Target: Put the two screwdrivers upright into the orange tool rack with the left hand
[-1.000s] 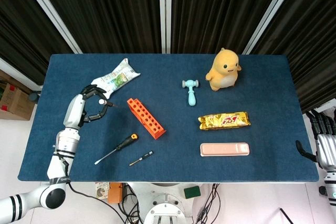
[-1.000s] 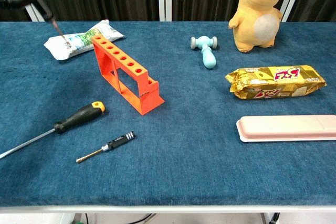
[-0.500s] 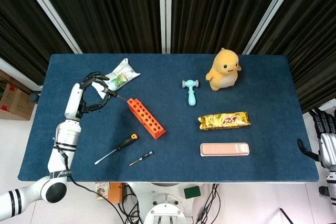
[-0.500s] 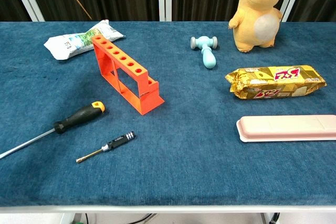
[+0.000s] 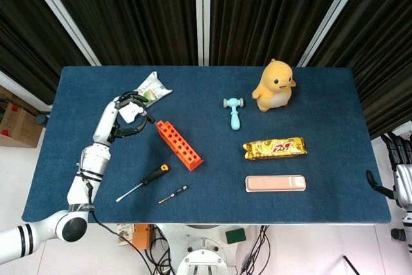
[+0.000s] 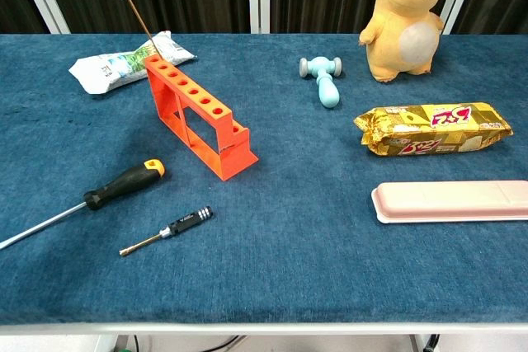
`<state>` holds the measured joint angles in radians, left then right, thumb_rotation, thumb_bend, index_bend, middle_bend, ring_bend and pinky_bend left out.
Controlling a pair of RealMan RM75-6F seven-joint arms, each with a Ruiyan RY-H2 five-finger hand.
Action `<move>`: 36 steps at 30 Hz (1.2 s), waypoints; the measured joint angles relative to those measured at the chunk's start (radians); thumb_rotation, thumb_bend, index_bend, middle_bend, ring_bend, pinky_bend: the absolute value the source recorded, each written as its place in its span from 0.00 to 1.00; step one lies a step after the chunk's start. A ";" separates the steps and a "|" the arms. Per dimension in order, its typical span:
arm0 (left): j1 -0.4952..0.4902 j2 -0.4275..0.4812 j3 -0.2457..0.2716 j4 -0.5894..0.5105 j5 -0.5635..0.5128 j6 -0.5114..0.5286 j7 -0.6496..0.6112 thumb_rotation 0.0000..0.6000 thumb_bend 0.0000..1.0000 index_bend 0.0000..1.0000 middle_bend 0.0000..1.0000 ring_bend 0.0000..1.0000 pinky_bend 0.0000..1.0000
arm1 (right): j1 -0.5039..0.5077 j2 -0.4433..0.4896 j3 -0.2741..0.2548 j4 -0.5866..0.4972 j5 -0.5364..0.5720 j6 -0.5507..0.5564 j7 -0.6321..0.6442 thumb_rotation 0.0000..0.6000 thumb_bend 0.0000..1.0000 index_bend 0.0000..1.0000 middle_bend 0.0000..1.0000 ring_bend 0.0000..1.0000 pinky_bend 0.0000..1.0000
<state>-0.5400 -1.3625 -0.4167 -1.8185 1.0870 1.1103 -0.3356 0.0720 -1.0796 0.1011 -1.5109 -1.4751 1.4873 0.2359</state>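
Change: since a second ago the left hand (image 5: 129,116) has travelled from the table's left side toward the orange tool rack (image 5: 179,145), and the thin shaft it carries has moved to the rack's far end.
Left hand: closed around a slim screwdriver (image 6: 136,7), held tip-down and slightly tilted, probably to line it up with the end hole.
Tip: right at the rack's far end; I cannot tell whether it has entered a hole.
Right hand (image 5: 398,175): at the frame's right edge off the table, holding nothing, fingers loosely apart.
Other screwdrivers: a large black-and-orange screwdriver (image 6: 97,195) and a small black screwdriver (image 6: 166,231) lie flat near the front edge, well apart from the rack.
Writing: the gold snack packet (image 6: 431,129) has red lettering, too blurred to read; the white pouch (image 6: 124,61) likewise.
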 measured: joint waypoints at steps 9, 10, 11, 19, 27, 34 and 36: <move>-0.022 -0.017 -0.001 0.032 -0.023 -0.017 -0.002 0.95 0.45 0.66 0.33 0.15 0.18 | 0.001 0.000 -0.001 -0.001 0.001 -0.005 -0.003 1.00 0.36 0.00 0.00 0.00 0.00; -0.023 -0.017 -0.002 0.035 -0.025 -0.018 -0.003 0.95 0.45 0.66 0.33 0.15 0.18 | 0.002 0.000 0.000 -0.001 0.002 -0.005 -0.003 1.00 0.36 0.00 0.00 0.00 0.00; -0.025 -0.017 -0.003 0.039 -0.027 -0.019 -0.003 0.95 0.45 0.66 0.33 0.15 0.18 | 0.002 0.000 0.000 -0.001 0.003 -0.006 -0.003 1.00 0.36 0.00 0.00 0.00 0.00; -0.035 -0.022 -0.004 0.059 -0.038 -0.025 -0.006 0.95 0.45 0.67 0.33 0.15 0.18 | 0.004 0.001 0.001 -0.002 0.008 -0.012 -0.005 1.00 0.36 0.00 0.00 0.00 0.00; -0.037 -0.024 0.003 0.079 -0.047 -0.033 -0.010 0.95 0.45 0.67 0.33 0.15 0.18 | 0.005 0.001 0.001 -0.002 0.010 -0.016 -0.007 1.00 0.36 0.00 0.00 0.00 0.00; -0.044 -0.044 0.019 0.102 -0.042 -0.049 -0.017 0.95 0.45 0.67 0.33 0.15 0.18 | 0.007 -0.001 0.002 -0.002 0.013 -0.020 -0.015 1.00 0.36 0.00 0.00 0.00 0.00; -0.051 -0.058 0.026 0.122 -0.041 -0.055 -0.011 0.94 0.45 0.67 0.33 0.15 0.18 | 0.007 -0.001 0.001 -0.003 0.013 -0.020 -0.022 1.00 0.36 0.00 0.00 0.00 0.00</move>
<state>-0.5912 -1.4209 -0.3909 -1.6967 1.0464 1.0554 -0.3462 0.0789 -1.0810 0.1022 -1.5138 -1.4618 1.4677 0.2142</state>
